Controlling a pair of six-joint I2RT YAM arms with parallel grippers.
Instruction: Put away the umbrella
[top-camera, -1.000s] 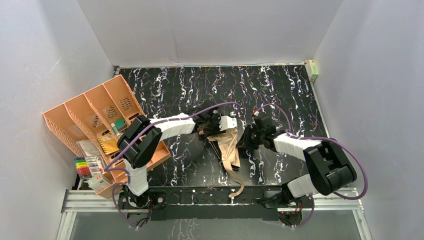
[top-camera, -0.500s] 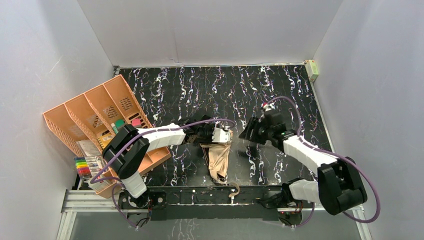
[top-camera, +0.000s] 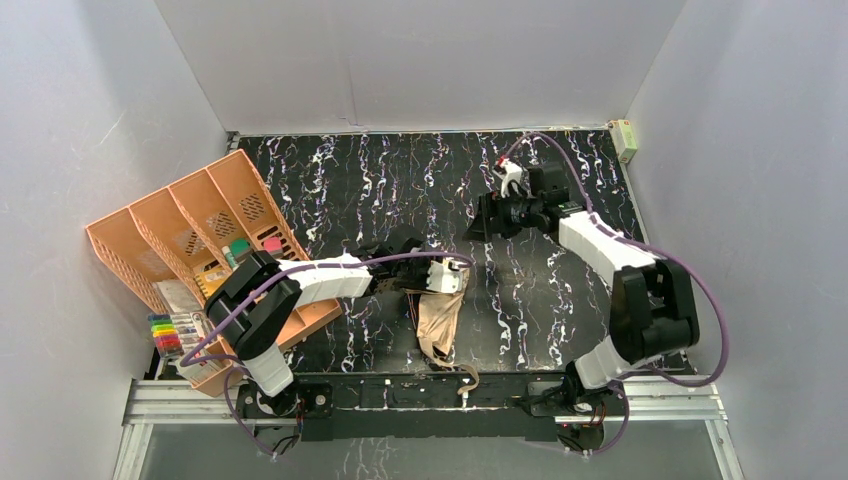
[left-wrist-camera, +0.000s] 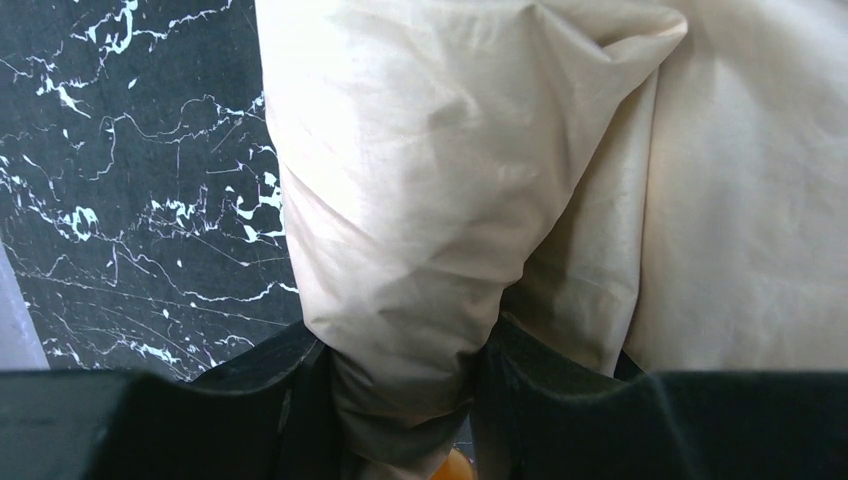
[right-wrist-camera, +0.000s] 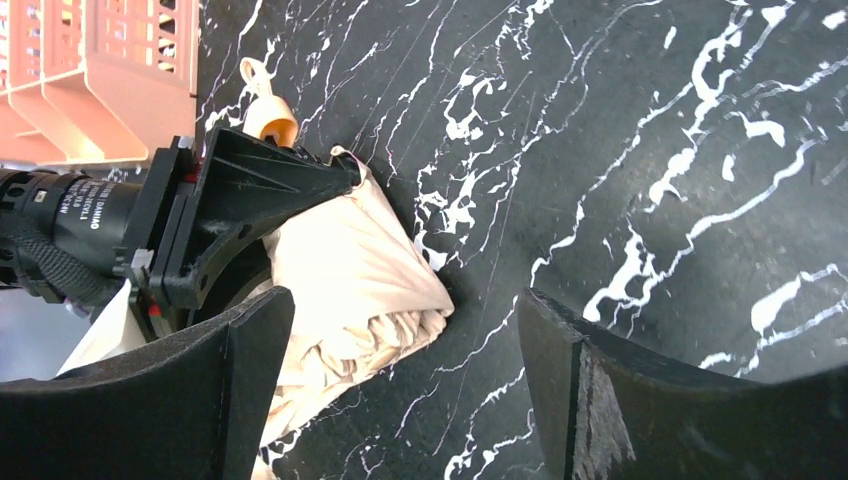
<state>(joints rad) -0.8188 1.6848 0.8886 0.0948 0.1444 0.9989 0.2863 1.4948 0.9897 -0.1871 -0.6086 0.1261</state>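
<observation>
The left arm reaches low to the right. The left gripper (left-wrist-camera: 400, 395) pinches the umbrella (top-camera: 437, 322), which lies near-to-far at the table's (top-camera: 560, 300) front middle, handle end toward the bases. The right gripper (right-wrist-camera: 395, 370), far back, stands wide apart.

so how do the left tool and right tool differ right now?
Left tool is shut on the umbrella, pinching its tan fabric; right tool is open and holds nothing. Left tool sits at the umbrella near the front of the table; right tool is farther back, apart from the umbrella. Both have black fingers.
</observation>
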